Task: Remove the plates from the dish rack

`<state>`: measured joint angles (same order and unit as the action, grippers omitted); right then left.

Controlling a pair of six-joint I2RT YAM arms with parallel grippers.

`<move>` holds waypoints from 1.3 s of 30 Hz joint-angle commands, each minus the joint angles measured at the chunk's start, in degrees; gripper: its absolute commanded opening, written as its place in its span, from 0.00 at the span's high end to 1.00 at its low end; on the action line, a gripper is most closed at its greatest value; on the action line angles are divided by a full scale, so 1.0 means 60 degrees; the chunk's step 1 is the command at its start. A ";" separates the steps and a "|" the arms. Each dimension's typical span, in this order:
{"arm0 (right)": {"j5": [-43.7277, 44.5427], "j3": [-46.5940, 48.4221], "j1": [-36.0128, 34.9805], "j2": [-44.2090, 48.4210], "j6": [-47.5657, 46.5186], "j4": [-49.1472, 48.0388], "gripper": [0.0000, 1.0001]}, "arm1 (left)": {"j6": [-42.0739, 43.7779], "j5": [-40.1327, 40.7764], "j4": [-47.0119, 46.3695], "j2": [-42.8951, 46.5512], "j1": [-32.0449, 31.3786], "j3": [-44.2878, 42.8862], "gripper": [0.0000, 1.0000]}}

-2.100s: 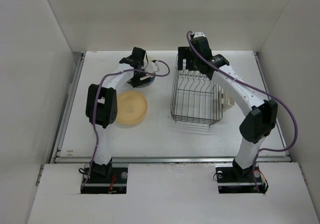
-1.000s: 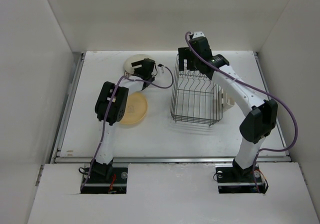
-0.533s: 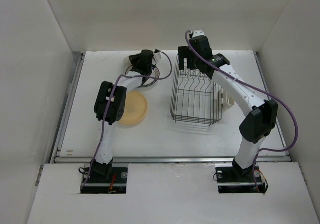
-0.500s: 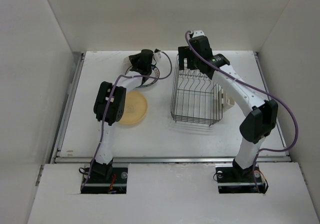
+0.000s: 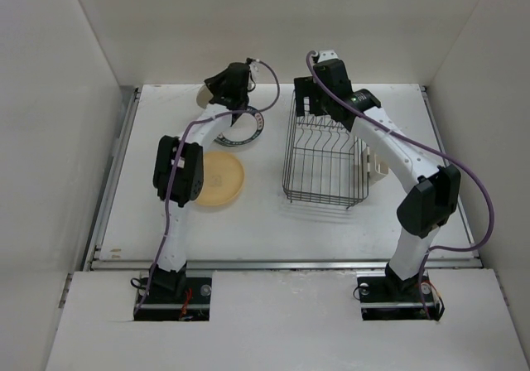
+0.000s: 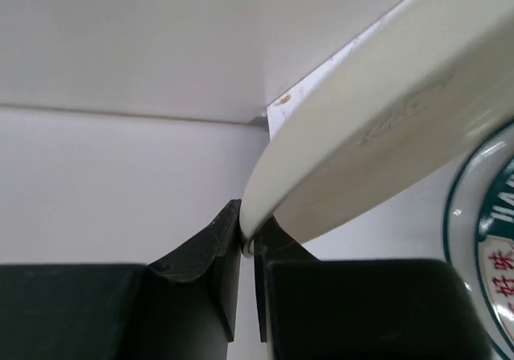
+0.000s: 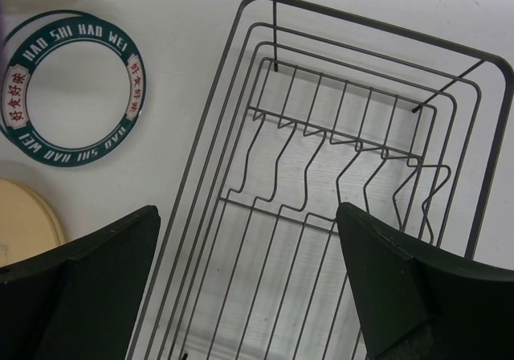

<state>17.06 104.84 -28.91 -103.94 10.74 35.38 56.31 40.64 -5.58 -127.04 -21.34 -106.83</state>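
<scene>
Left gripper [image 6: 247, 243] clamps the rim of the round cream plate [image 6: 377, 135].
Tilted at eleven o'clock, likely for set-down; right gripper [image 7: 249, 284] gapes above the empty black wire dish rack [image 7: 353, 175].

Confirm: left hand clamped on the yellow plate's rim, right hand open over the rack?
Wrong plate: left wrist view shows the left hand clamped on the rim of the cream plate. Right hand is open over the dish rack.

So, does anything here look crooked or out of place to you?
Only the cream plate. The left gripper pinches its rim, so it stands tilted rather than flat like the green-ringed plate next to it. Nothing looks spilled or broken, and the dish rack shows no plates inside.
</scene>
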 commanded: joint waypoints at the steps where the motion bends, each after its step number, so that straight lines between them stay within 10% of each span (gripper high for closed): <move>1: -0.0526 0.0017 0.0028 0.0536 0.0113 -0.0300 0.04 | -0.1764 0.0478 0.1204 0.0811 0.0523 -0.1337 1.00; 12: -0.1568 -0.0261 -0.0148 0.0624 0.0202 -0.0388 0.05 | -0.6615 -0.5657 0.8674 0.3770 0.3042 -0.2542 1.00; 22: -0.1744 -0.0875 -0.0236 0.1121 0.0289 -0.0564 0.05 | -0.3062 -1.1298 1.4081 0.3421 0.4158 -0.1929 1.00; 31: -0.1745 -0.1241 -0.0324 0.1401 0.0290 -0.0564 0.05 | -0.2354 -1.0643 1.4496 0.2131 0.3528 -0.0550 0.74; 35: -0.1745 -0.1330 -0.0324 0.1488 0.0290 -0.0564 0.05 | -0.2544 -0.9576 1.4086 0.1823 0.3178 -0.0200 0.33; 39: -0.1657 -0.1330 -0.0324 0.1488 0.0290 -0.0564 0.05 | -0.3421 -0.8825 1.3091 0.2041 0.3088 -0.0344 0.29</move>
<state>7.03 96.88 -30.22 -97.86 12.03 34.33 38.72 -16.27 73.93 -118.24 -2.33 -108.01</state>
